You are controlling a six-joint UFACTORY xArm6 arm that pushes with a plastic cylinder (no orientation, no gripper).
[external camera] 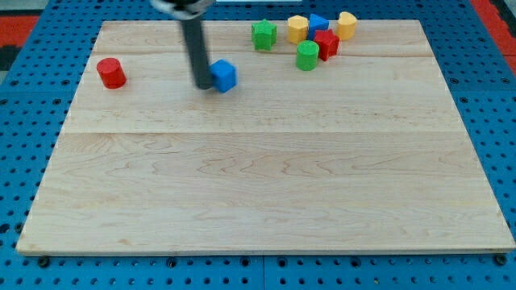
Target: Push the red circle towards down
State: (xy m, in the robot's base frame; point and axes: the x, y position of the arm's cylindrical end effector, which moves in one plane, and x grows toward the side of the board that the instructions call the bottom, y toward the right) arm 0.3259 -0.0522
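Observation:
The red circle (110, 72) is a short red cylinder on the wooden board (266, 193), near the view's upper left edge. My tip (202, 84) is at the lower end of the dark rod, well to the right of the red circle. The tip touches or nearly touches the left side of a blue cube (223, 76).
A cluster sits at the view's top right: a green star-like block (264, 35), a green cylinder (307, 55), a red star-like block (326, 43), a yellow block (298, 28), a blue block (318, 22) and a second yellow block (347, 25).

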